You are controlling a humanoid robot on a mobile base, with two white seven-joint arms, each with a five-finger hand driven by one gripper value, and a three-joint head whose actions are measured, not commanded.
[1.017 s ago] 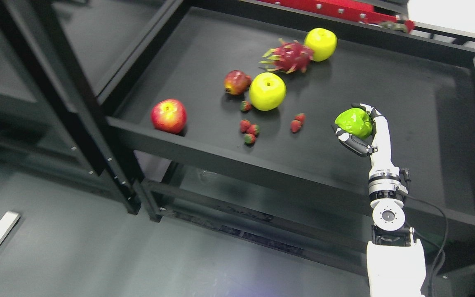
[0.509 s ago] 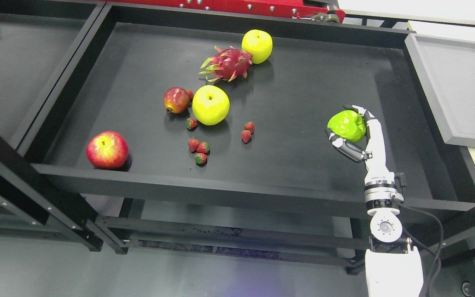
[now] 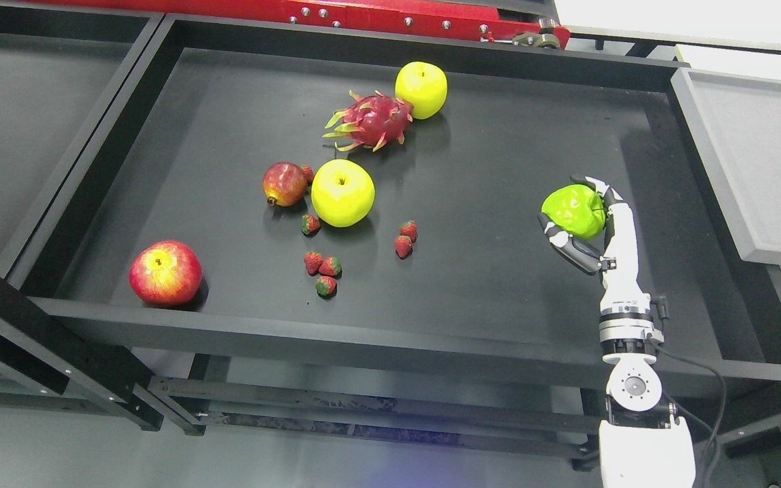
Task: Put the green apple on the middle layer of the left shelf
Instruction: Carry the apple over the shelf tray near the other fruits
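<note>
My right hand (image 3: 584, 220) reaches up from the bottom right, its white and black fingers curled around a bright green apple (image 3: 572, 211). The apple hangs over the right part of the black shelf tray (image 3: 390, 332); whether it touches the tray floor I cannot tell. Part of the apple's right side is hidden behind the fingers. My left arm does not show.
On the tray lie a red apple (image 3: 165, 272), a small dark red fruit (image 3: 284, 183), two yellow apples (image 3: 342, 192) (image 3: 421, 89), a dragon fruit (image 3: 367, 121) and several strawberries (image 3: 321, 265). A grey tray (image 3: 756, 156) sits to the right, another black shelf (image 3: 17, 135) to the left.
The whole picture has swung, so the camera moved: the shelf now sits square in view. The right hand keeps its hold on the green apple in about the same spot.
</note>
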